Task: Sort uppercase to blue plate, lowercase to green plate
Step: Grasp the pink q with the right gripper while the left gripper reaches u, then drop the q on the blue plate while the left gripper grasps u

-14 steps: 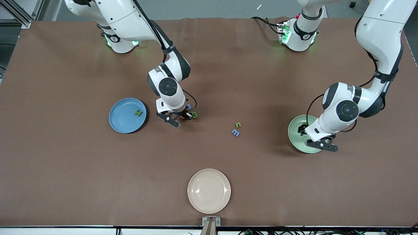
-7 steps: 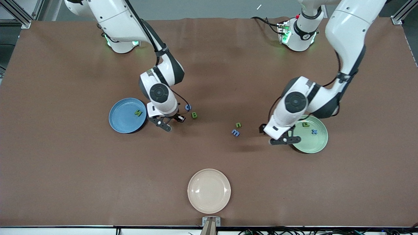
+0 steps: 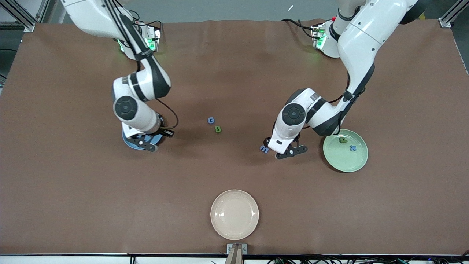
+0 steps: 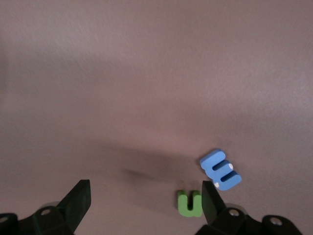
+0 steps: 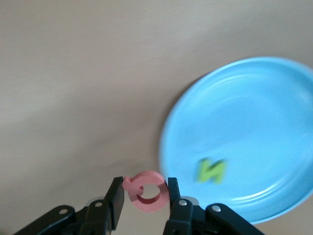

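Starting at the right arm's end of the brown worktop [image 3: 73, 183], the round, shallow blue plate [image 3: 129, 143] lies mostly hidden under the right gripper [image 5: 143, 198], whose fingers [image 5: 115, 197] are clamped on the small pink foam capital Q [image 5: 145, 191]. In the right wrist view that letter hangs over bare worktop just beside the plate's rim, and the small green foam capital N [image 5: 211, 170] already lies inside the plate. So the step in hand on this side looks like carrying the Q to the blue plate; the next move calls for bringing it fully over the plate before the fingers let go. Toward the middle, the small blue foam capital G [image 3: 210, 120] and small green foam capital B [image 3: 218, 129] lie close together on the worktop, not yet sorted. The plain cream plate [image 3: 234, 214] sits nearer the front camera. Next, the left gripper [image 4: 146, 208] hovers low over the small blue foam lowercase m [image 4: 220, 169] and small green foam lowercase n [image 4: 189, 203], its fingers [image 4: 78, 198] spread wide and holding nothing; the n lies just beside one fingertip. Picking it up calls for centring the fingers on it, descending and closing. At the left arm's end, the pale mint-green plate [image 3: 339, 161] holds the green foam lowercase p [image 3: 343, 139] and blue foam lowercase x [image 3: 353, 148].
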`<control>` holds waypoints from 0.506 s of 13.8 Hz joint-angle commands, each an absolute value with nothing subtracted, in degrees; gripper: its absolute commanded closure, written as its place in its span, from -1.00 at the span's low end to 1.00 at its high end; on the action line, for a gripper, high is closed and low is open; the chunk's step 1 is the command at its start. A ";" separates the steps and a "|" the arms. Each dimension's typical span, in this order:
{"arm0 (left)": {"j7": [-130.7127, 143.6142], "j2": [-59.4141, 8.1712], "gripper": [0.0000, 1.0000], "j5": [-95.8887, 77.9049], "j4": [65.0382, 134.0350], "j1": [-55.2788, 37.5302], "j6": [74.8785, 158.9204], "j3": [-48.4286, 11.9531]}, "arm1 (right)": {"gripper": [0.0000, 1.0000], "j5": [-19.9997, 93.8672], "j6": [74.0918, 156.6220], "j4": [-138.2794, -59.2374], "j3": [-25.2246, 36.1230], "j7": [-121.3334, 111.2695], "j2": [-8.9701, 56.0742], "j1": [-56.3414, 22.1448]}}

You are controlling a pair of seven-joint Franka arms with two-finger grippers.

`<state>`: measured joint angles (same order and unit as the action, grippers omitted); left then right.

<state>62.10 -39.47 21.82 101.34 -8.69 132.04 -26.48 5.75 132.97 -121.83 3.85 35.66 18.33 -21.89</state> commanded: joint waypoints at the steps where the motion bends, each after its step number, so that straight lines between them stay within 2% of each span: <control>1: 64.42 -40.52 -0.99 20.22 99.93 -10.02 131.75 -26.28 | 1.00 5.54 139.55 -132.87 2.81 29.64 13.28 -17.86; 5: 64.34 -42.01 -0.99 20.21 98.09 -11.95 131.75 -26.28 | 1.00 5.54 146.50 -139.74 2.81 28.21 12.22 -16.79; 7: 64.07 -42.19 -0.86 20.30 98.44 -11.95 131.75 -26.19 | 0.99 5.54 146.95 -140.18 2.81 28.21 12.65 -15.56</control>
